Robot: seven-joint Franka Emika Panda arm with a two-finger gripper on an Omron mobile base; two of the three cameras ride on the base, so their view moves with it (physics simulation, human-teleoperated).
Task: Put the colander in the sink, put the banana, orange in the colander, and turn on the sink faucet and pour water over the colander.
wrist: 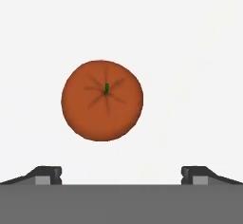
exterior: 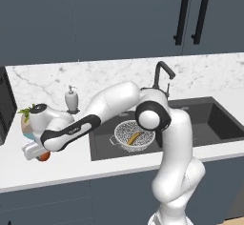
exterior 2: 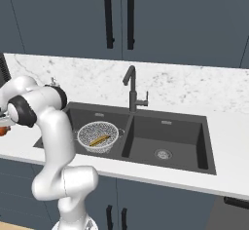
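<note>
The orange [wrist: 102, 99] lies on the white counter, ahead of my gripper [wrist: 121, 174] and a little left of its centre line. Both fingertips [wrist: 49, 173] stand wide apart and open, with nothing between them. From the left base view, the gripper [exterior: 38, 155] hangs low over the counter left of the sink, and the orange [exterior: 45, 157] peeks out beside it. The colander [exterior: 132, 136] sits in the sink's [exterior: 209, 119] left basin with the banana [exterior: 134, 137] inside. The sink faucet [exterior: 162, 78] rises behind the basins. From the right, the colander [exterior 2: 98, 135] and banana [exterior 2: 99, 140] show the same.
A white soap dispenser [exterior: 71, 99] stands at the backsplash left of the sink. A small leafy item [exterior: 27, 117] sits just behind the hand, and a dark appliance [exterior: 5, 107] is at the far left. The right basin [exterior 2: 165, 143] holds only its drain.
</note>
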